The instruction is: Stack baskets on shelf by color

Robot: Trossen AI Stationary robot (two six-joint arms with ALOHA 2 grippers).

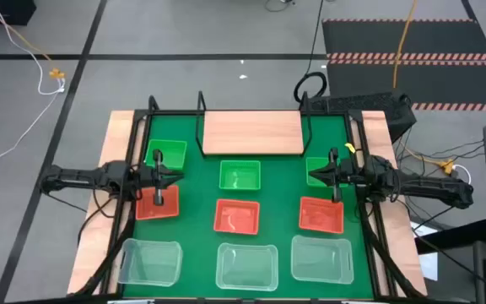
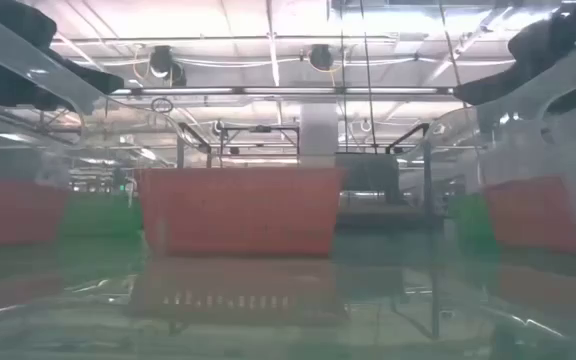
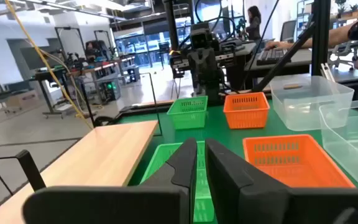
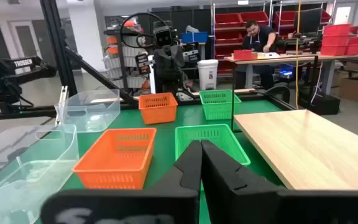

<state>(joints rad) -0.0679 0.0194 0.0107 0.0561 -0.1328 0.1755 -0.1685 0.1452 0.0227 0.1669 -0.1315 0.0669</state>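
Observation:
In the high view the baskets stand in three rows on the green mat. The green ones [image 1: 166,154] [image 1: 240,176] [image 1: 319,167] are nearest the shelf, the red-orange ones [image 1: 156,202] [image 1: 236,216] [image 1: 321,214] are in the middle, and the clear ones [image 1: 150,260] [image 1: 245,265] [image 1: 321,258] are at the near edge. The light-wood shelf [image 1: 251,133] lies at the far middle with nothing on it. My left gripper [image 1: 162,175] is shut and hovers over the left green and red baskets. My right gripper [image 1: 313,176] is shut above the right green basket.
Black frame rails [image 1: 133,169] [image 1: 368,194] run along both sides of the mat. Cables and a dark box [image 1: 378,108] lie beyond the far right corner. People work at benches [image 4: 257,37] in the room behind. In the low view the middle red basket [image 2: 238,210] shows through a clear one.

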